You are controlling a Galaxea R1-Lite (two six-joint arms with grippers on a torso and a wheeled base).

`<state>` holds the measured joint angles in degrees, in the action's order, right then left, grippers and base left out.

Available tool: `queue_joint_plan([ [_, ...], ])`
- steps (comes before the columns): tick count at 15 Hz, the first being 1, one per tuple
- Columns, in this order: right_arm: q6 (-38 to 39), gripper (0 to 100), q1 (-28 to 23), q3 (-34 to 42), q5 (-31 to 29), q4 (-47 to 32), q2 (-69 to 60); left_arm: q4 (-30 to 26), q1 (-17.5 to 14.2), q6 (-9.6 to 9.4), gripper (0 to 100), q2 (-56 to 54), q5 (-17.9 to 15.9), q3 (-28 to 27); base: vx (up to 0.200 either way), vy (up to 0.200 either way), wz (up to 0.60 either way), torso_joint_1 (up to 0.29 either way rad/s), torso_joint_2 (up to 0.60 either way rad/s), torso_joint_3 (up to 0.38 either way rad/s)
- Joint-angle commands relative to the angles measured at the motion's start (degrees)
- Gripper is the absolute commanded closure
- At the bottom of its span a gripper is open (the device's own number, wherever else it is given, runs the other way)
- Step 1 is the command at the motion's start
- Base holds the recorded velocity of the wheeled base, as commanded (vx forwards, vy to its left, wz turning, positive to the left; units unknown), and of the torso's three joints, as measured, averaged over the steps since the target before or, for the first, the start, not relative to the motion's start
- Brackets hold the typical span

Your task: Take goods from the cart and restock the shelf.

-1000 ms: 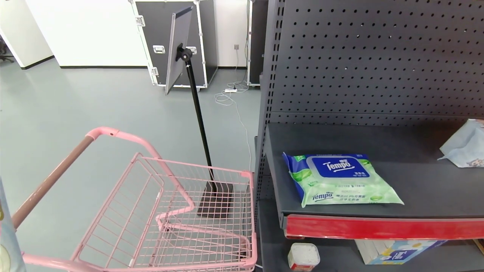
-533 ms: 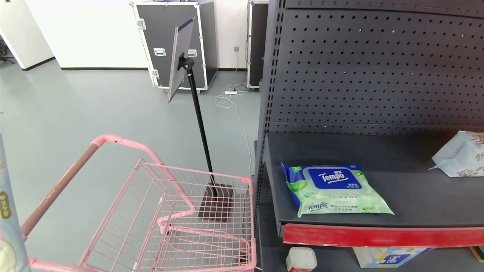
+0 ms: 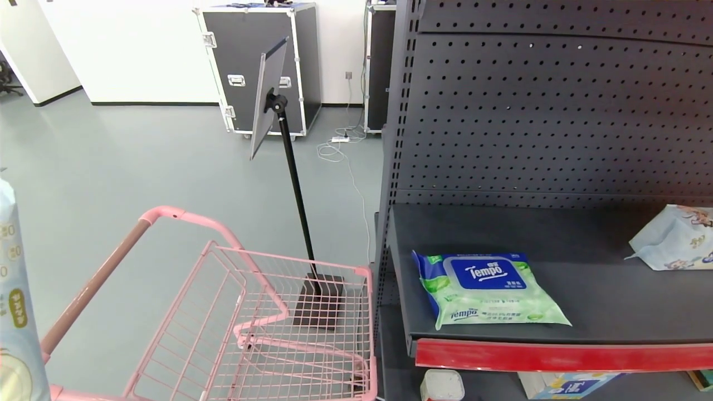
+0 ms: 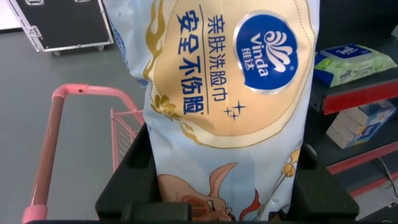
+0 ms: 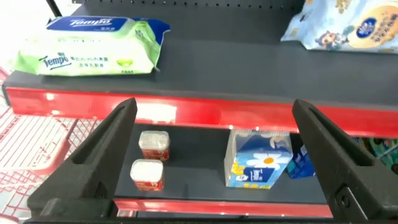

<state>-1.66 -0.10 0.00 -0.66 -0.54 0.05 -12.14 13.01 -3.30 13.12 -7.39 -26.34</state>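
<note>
Carrying a good from cart to shelf looks like the step in hand. In the head view, a pale blue and cream soft plastic pack (image 3: 14, 312) stands raised beside the pink wire cart (image 3: 250, 312). On the dark grey metal shelf (image 3: 557, 355), a green and blue flat pack of wet wipes (image 3: 484, 289) and a pale blue printed bag (image 3: 674, 239) lie well apart, with bare board between them.

In the left wrist view, the left gripper (image 4: 224, 168) has its black fingers (image 4: 134, 168) pressed against both sides of the pack, which stands upright between them and rises past the tips. The cart lies beyond and below the fingers.

In the right wrist view, the right gripper (image 5: 213, 109) holds its fingers (image 5: 99, 155) spread wide with nothing between them; the shelf's red front strip lies just beyond the tips.

Next, I judge, the left arm must carry the pack over the bare board, lower it, then release.
</note>
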Motion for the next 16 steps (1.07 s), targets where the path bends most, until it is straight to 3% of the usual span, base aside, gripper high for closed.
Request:
queue_joint_plan([
  [1,0.0,0,0.0,0.0,0.0,0.0,0.0,0.0,0.1,-0.21,100,0.3,-0.1,0.2,0.0,-0.2,0.0,0.002,0.0,-0.007],
  [16,-0.2,0,0.0,0.0,0.1,0.0,0.0,0.0,0.1,-1.09,100,-0.3,-0.2,-0.1,0.0,-0.2,0.0,0.006,0.0,0.001],
])
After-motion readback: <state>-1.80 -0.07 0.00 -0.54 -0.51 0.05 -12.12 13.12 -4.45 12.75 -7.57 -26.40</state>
